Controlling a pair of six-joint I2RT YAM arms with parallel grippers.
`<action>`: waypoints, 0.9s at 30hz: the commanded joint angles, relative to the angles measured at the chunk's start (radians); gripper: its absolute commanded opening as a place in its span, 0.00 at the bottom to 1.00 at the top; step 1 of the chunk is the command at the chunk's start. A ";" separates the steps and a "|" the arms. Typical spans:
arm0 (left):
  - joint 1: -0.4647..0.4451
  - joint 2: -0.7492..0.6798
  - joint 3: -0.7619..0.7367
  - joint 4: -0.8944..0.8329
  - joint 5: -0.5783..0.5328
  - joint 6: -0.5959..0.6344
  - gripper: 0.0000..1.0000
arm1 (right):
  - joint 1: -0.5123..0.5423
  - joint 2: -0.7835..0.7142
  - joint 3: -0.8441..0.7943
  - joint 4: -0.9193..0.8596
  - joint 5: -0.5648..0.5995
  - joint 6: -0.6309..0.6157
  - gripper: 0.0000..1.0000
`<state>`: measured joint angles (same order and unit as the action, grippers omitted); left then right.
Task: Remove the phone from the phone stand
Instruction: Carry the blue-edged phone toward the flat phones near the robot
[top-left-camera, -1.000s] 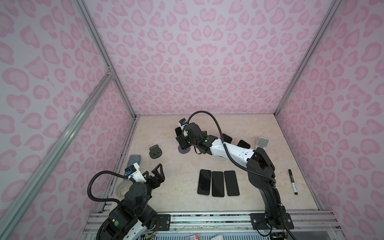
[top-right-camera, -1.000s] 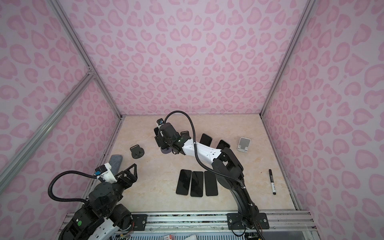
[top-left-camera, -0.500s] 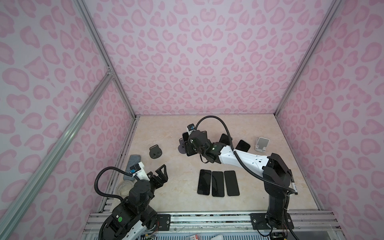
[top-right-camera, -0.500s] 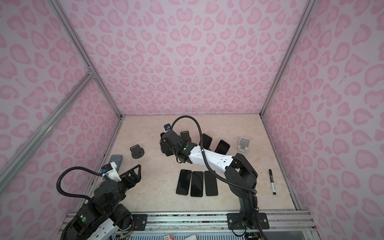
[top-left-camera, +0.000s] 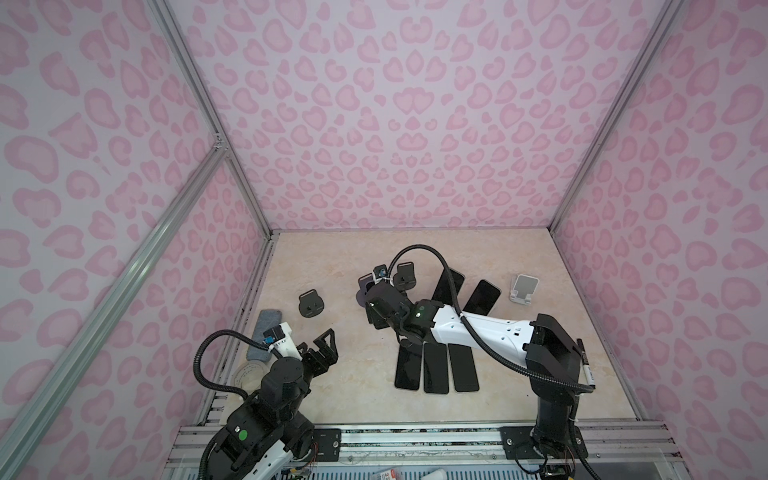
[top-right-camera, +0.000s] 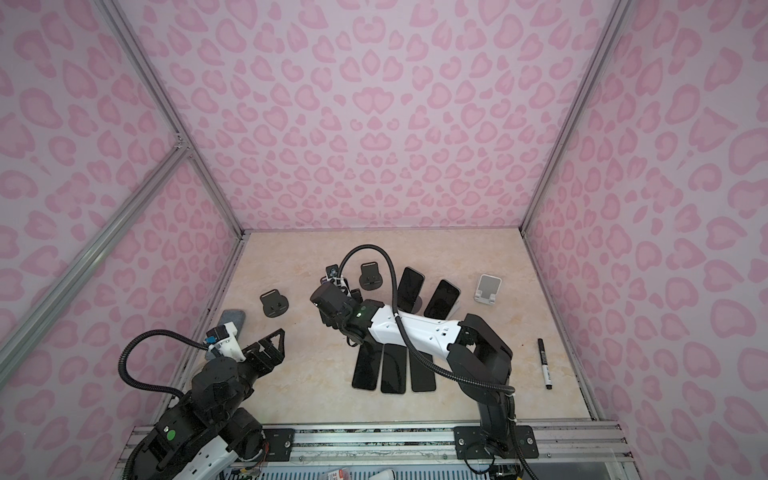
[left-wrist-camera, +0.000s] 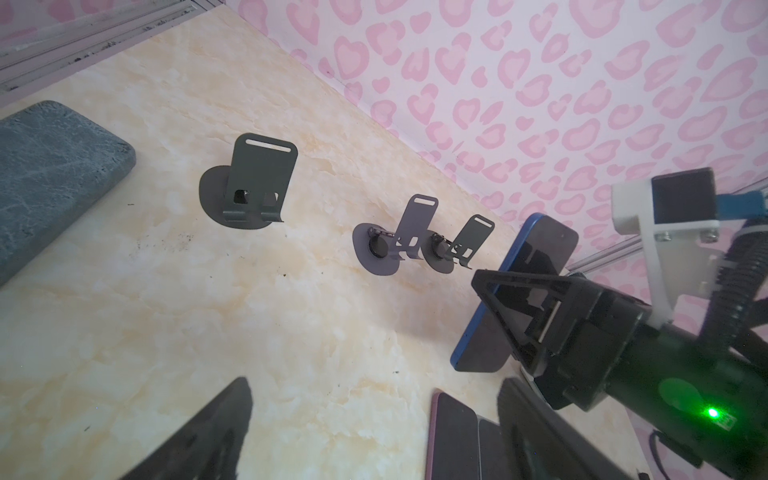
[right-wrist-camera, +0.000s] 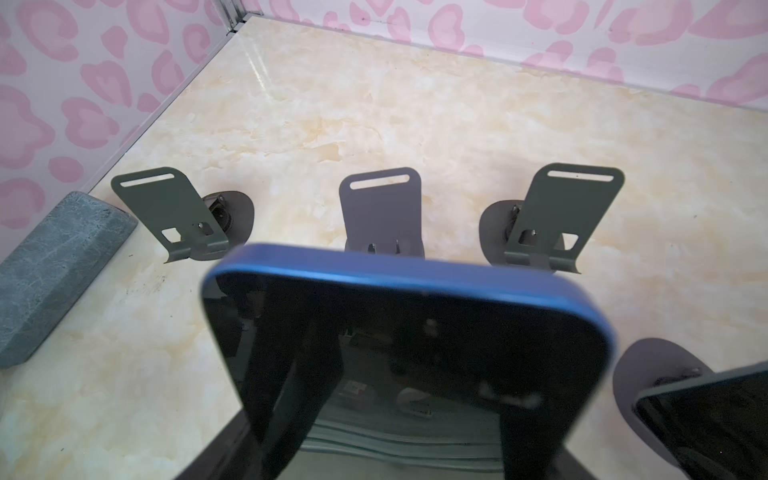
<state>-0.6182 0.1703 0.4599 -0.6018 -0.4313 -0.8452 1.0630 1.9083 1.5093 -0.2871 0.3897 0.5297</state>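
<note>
Blue-edged and dark-screened, the phone is clamped by its two long side edges in the right gripper, whose jaws sit wide around it. The phone is tilted and held clear of every stand. The pictures do not show whether its lower end touches the beige marble-look tabletop. In the right wrist view the phone fills the foreground, and the middle phone stand, dark metal and empty, stands just behind it. Two more dark stands flank that one, the left stand and the right stand, both also empty.

The right arm reaches across the middle of the table in both top views. Beneath its forearm, three flat phones lie screen-up, side by side in a row. Toward the back right, two propped phones lean on their own stands, and a white stand sits empty beside them. A black marker lies near the right wall. A grey sponge-like block rests against the left wall.

The left gripper hovers at the front left with its jaws spread wide, holding nothing, well apart from the phone.
</note>
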 joint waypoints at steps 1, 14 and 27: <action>0.000 -0.011 -0.001 0.025 -0.020 -0.004 0.95 | 0.026 0.035 0.047 -0.102 0.066 0.128 0.67; 0.000 -0.057 0.005 0.014 -0.012 -0.006 0.95 | 0.134 0.123 0.035 -0.223 0.102 0.431 0.67; 0.000 0.021 -0.019 0.089 0.017 -0.006 0.95 | 0.122 0.182 -0.008 -0.197 -0.056 0.546 0.69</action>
<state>-0.6182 0.1730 0.4362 -0.5652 -0.4229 -0.8551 1.1786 2.0789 1.5097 -0.5144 0.3565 1.0340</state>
